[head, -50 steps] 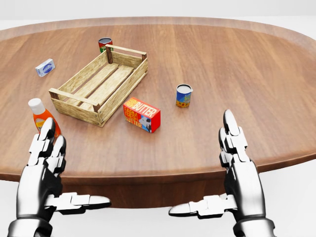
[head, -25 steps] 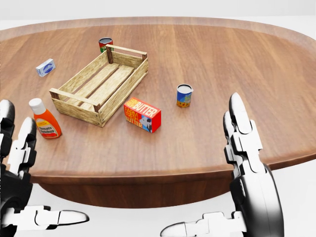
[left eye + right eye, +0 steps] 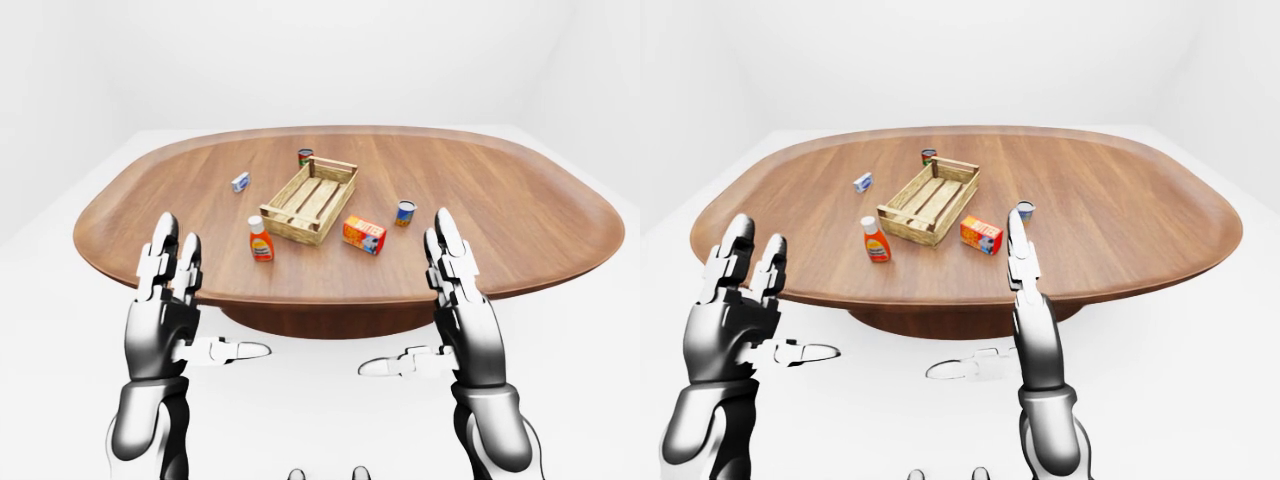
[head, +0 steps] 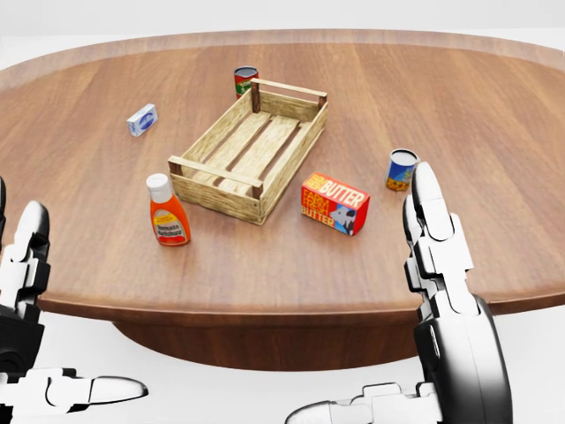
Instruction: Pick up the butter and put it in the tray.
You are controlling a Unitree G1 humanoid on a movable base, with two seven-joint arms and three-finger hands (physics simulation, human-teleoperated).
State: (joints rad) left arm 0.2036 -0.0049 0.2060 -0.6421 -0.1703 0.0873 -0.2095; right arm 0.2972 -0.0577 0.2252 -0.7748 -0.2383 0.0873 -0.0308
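Note:
The butter (image 4: 335,203) is a red and orange box lying on the wooden table, just right of the tray. The tray (image 4: 215,190) is a slatted wooden crate, empty, near the middle of the head view. My left hand (image 3: 205,300) and right hand (image 3: 405,295) are both open with fingers pointing up. They hang at the table's near edge, palms facing each other, well short of the butter. Neither holds anything.
An orange ketchup bottle (image 4: 166,212) stands left of the tray. A blue and yellow can (image 4: 402,170) stands right of the butter. A red and green can (image 4: 245,81) stands beyond the tray, and a small white and blue box (image 4: 142,119) lies at upper left. The table's rounded edge (image 4: 265,309) runs below.
The whole head view has shifted: the tray, butter and cans now sit further right, so the camera has moved. My left hand has moved further left to the view's left edge; the right hand has risen closer.

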